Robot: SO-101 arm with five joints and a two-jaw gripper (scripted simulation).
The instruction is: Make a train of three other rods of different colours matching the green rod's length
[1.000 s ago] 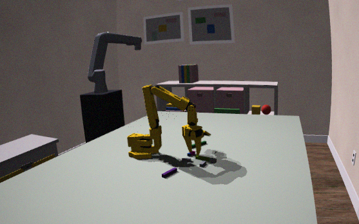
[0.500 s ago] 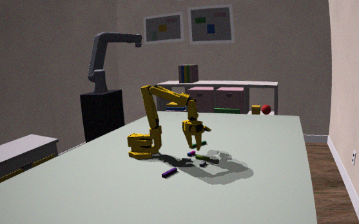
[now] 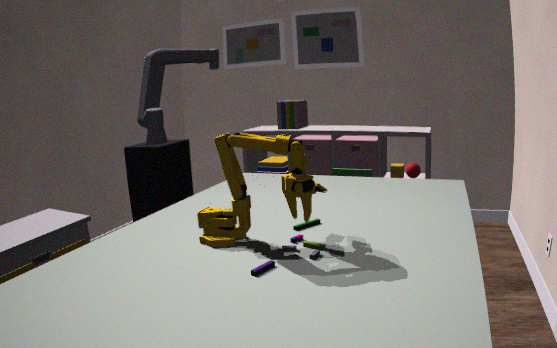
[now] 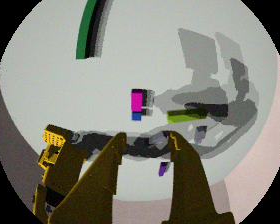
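Observation:
My gripper (image 3: 301,216) (image 4: 145,141) hangs above the table (image 3: 394,310), its fingers a little apart with nothing between them. The green rod (image 3: 306,224) (image 4: 91,23) lies flat well beyond the fingertips. A short magenta rod (image 3: 297,238) (image 4: 136,100) lies on the table below the gripper. A small blue rod (image 4: 136,116) lies right at its near end. A lime rod (image 3: 314,245) (image 4: 184,116) lies to the right of them, in the arm's shadow. A purple rod (image 3: 262,268) (image 4: 163,169) lies apart, nearer the front.
Small dark rods (image 3: 315,254) lie in the shadow near the lime rod; I cannot tell their colours. The arm's yellow base (image 3: 221,227) stands to the left of the rods. A shelf with boxes and a dark stand are behind the table.

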